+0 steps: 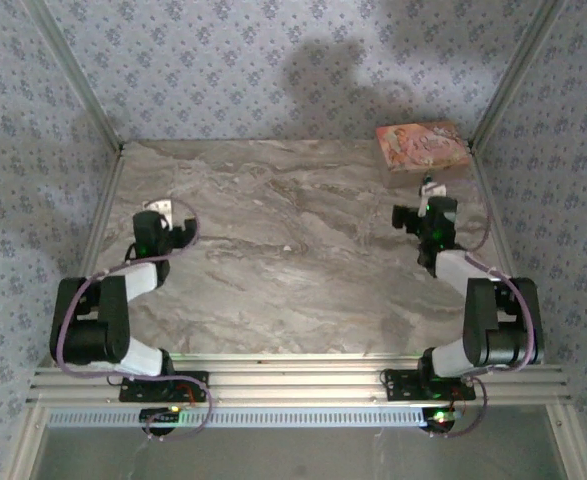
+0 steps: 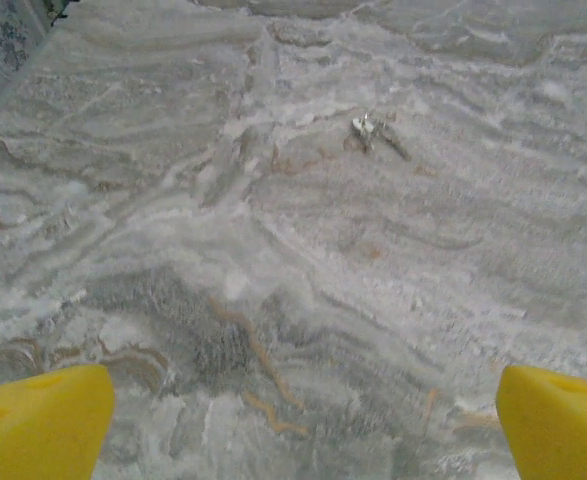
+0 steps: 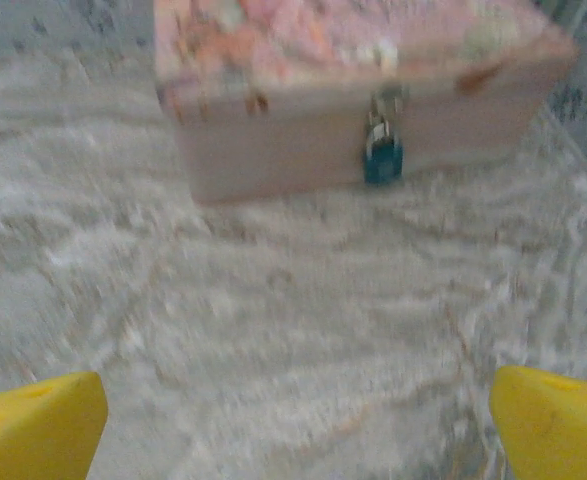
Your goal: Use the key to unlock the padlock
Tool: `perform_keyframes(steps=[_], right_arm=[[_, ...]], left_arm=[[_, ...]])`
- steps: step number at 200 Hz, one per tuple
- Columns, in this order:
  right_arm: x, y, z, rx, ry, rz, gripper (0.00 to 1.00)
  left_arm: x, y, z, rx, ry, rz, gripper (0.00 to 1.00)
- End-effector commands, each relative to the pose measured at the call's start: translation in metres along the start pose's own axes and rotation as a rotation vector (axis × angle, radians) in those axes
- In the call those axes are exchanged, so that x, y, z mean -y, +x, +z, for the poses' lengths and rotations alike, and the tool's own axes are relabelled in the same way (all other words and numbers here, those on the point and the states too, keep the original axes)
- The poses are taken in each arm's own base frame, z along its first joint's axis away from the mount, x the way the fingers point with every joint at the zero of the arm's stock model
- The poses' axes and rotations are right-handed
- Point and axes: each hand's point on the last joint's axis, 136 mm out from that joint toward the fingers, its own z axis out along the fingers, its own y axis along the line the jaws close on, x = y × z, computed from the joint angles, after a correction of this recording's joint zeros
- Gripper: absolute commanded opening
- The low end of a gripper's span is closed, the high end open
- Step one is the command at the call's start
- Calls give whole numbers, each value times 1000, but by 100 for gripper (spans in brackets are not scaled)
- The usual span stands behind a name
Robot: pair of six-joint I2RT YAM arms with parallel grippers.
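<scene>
though tiny, padlock [image 3: 383,160] on pink box [image 3: 273,150]

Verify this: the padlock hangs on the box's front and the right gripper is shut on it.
Wrong on the grip: the right gripper is open, short of the padlock, which does hang on the box's front. The right wrist view shows it.
</scene>
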Motion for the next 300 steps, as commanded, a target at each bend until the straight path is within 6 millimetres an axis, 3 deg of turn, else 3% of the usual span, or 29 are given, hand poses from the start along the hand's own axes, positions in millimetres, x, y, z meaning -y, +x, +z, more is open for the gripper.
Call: perform_keyframes(steps=[1, 22, 26, 62, 79, 111, 151, 183, 221, 266, 300], right_arm=[[-12, -13, -5, -119, 9, 3, 100], [-18, -36, 19, -241, 35, 56, 97], [-19, -51, 25, -243, 36, 72, 96], [-41, -69, 83, -385, 23, 90, 95], [-50, -71, 106, -417, 9, 82, 95], [-66, -59, 132, -511, -51, 62, 93], [-83, -39, 145, -596, -145, 29, 90], [-96, -19, 143, -655, -214, -20, 87], [-130, 6, 126, -729, -303, -142, 84], [-195, 49, 84, -818, -403, -319, 81], [-261, 69, 33, -828, -523, -341, 81]], left_arm=[[22, -11, -10, -83, 113, -52, 97], [45, -18, -14, -122, 236, -123, 90], [51, -19, -14, -131, 261, -133, 88], [105, -5, -12, -271, 404, -143, 81], [133, 3, -12, -315, 458, -131, 81], [178, 18, -15, -370, 533, -74, 80], [203, 29, -18, -414, 557, -57, 80], [205, 34, -30, -426, 552, -46, 80], [195, 35, -43, -416, 522, -49, 80], [181, 33, -56, -400, 470, -65, 81], [167, 27, -65, -380, 421, -112, 82]])
